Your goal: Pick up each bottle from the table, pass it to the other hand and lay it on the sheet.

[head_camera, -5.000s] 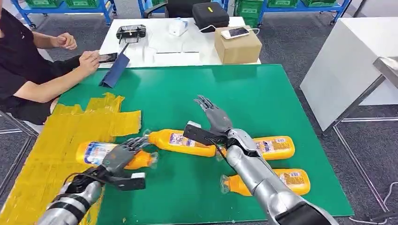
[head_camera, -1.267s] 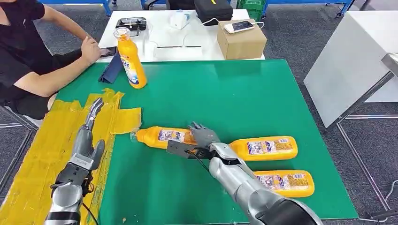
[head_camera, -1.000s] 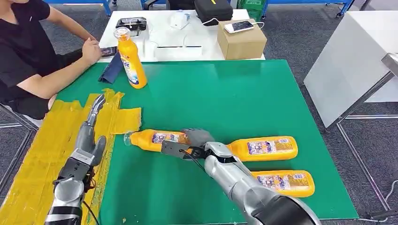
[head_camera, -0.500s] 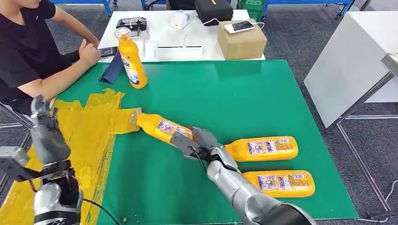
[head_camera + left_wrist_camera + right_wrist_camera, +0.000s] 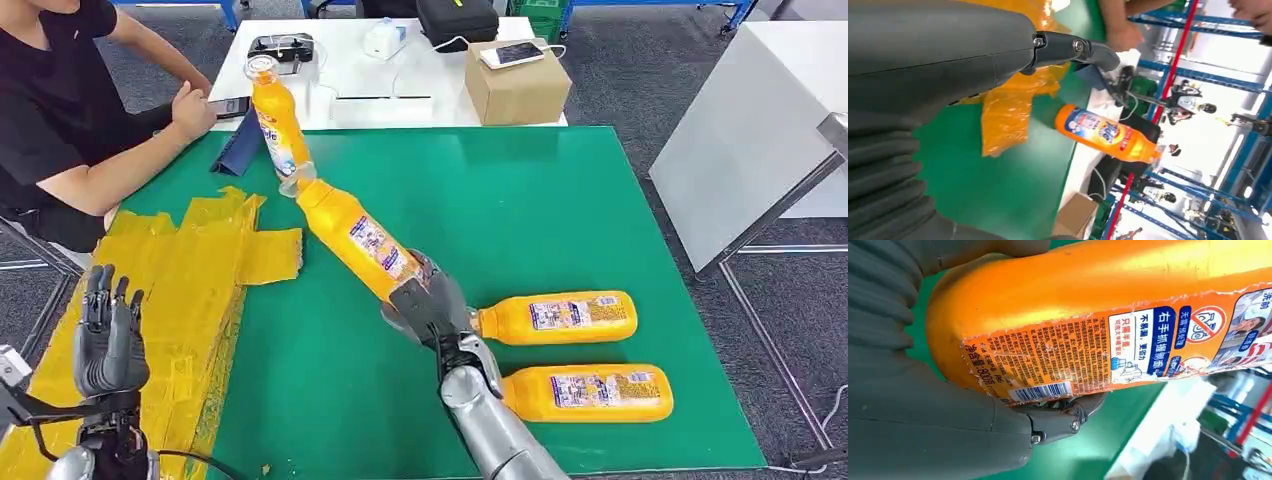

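Bottle lifted, waiting to cross to the left hand

Nearest the camera, the left hand (image 5: 108,335) stands upright over the near end of the yellow sheet (image 5: 190,280), fingers spread and pointing up, holding nothing. It sits well to the left of everything else and is not yet reaching across.

Further in, the right hand (image 5: 428,305) is wrapped around the base end of the held bottle (image 5: 352,232); the right wrist view shows thumb and fingers closed on its orange body. This bottle is off the green table (image 5: 560,200) and tilted, its long axis running from the hand up and away to the left, cap end farthest out and near the standing bottle (image 5: 277,125) at the far corner. That cap end lies toward the sheet side, so the handover looks to turn on the left hand coming across to meet the body.

Beside the right wrist, two more bottles lie flat on the table: a middle bottle (image 5: 555,317) and a near bottle (image 5: 588,392).

Beyond the sheet a person (image 5: 70,120) sits at the table's far left.
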`<state>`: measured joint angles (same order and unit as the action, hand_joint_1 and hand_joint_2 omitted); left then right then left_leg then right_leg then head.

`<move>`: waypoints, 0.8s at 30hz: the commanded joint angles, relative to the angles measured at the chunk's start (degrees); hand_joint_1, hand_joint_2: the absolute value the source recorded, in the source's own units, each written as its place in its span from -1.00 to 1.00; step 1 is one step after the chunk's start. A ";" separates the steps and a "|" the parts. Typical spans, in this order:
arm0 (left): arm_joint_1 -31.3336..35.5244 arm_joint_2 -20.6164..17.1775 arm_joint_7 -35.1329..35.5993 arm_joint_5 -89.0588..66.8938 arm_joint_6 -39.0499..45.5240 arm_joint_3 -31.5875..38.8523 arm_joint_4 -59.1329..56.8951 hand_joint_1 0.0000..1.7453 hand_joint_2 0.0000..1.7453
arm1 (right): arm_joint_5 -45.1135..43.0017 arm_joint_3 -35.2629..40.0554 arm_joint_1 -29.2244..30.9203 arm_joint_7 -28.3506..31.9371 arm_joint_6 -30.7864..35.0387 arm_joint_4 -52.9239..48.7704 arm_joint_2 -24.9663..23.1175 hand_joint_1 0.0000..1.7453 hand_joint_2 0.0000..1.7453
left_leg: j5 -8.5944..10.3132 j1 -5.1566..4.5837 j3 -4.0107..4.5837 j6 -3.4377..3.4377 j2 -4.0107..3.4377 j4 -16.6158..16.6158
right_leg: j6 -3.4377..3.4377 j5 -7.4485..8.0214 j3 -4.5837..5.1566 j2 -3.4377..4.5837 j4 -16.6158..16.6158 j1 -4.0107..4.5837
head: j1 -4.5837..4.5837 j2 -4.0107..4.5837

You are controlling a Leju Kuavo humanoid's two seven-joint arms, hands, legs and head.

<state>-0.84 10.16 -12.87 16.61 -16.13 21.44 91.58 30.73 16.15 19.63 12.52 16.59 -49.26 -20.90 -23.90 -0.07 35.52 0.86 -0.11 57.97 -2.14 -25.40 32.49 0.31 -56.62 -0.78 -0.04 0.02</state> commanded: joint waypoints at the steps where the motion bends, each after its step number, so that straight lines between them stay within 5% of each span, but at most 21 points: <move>1: -2.85 -2.61 7.17 8.11 -7.96 -4.03 -6.01 -1.00 1.00 | -0.29 2.21 -1.26 1.88 -0.30 -4.91 0.90 1.00 1.00 | -0.02 0.05 -0.19 -0.11 0.08 -0.04 | 0.13 -0.02 -0.23 -0.10 0.08 0.06 | -0.02 0.00; 7: -11.07 -1.41 6.24 7.77 -13.41 -12.31 0.16 -1.00 1.00 | -2.20 12.35 -2.50 0.87 -1.05 -8.87 0.90 1.00 1.00 | -0.08 0.00 -0.12 -0.04 -0.08 -0.03 | 0.05 -0.04 -0.11 0.08 0.05 0.01 | 0.00 0.00; 15: -13.31 -1.40 3.51 5.23 -11.11 -16.59 3.83 -1.00 1.00 | -3.44 23.47 -3.25 -0.69 -1.39 -12.73 0.90 1.00 1.00 | -0.09 0.05 0.00 -0.08 -0.04 0.02 | 0.10 -0.05 0.01 0.02 0.03 0.05 | 0.02 0.00; 24: -13.71 -1.60 2.83 5.89 -11.19 -16.40 4.12 -1.00 1.00 | -3.94 25.64 -3.32 -0.88 -1.08 -12.61 0.90 1.00 1.00 | -0.07 0.07 -0.06 -0.07 0.04 -0.06 | 0.10 -0.05 -0.09 -0.05 0.13 0.08 | 0.04 0.00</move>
<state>-14.15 9.68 -10.05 22.27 -27.43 6.38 96.24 27.06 37.60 17.86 11.96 15.28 -61.31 -20.83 -23.90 -0.07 35.69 0.87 -0.12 57.96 -2.13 -25.40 32.67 0.32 -56.62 -0.78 0.00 0.02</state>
